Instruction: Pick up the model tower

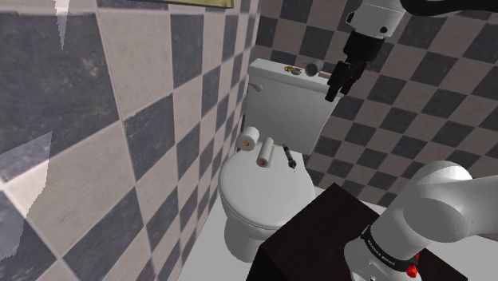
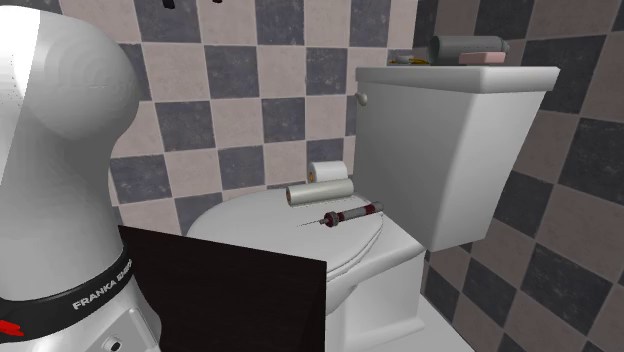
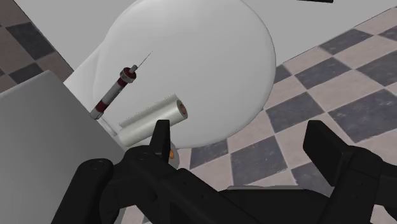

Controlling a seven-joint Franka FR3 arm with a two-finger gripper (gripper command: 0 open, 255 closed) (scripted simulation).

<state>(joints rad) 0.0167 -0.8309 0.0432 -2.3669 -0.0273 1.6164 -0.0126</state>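
Toilet lid [image 2: 250, 225] shut; a long roll [image 2: 320, 190] and short roll [image 2: 326, 171] on it.

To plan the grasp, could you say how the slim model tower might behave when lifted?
The dark-and-red, needle-tipped model tower lies on its side on the white toilet lid, so a nudge may roll it. So thin, it is probably light and fragile.

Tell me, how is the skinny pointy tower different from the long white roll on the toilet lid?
The model tower is thin; the long white roll is much fatter. The tower is grey with dark red bands, while the roll is plain white with a brownish end. The tower tapers to a needle tip, but the roll ends flat and round. Both lie on their sides, close together, on the closed toilet lid.
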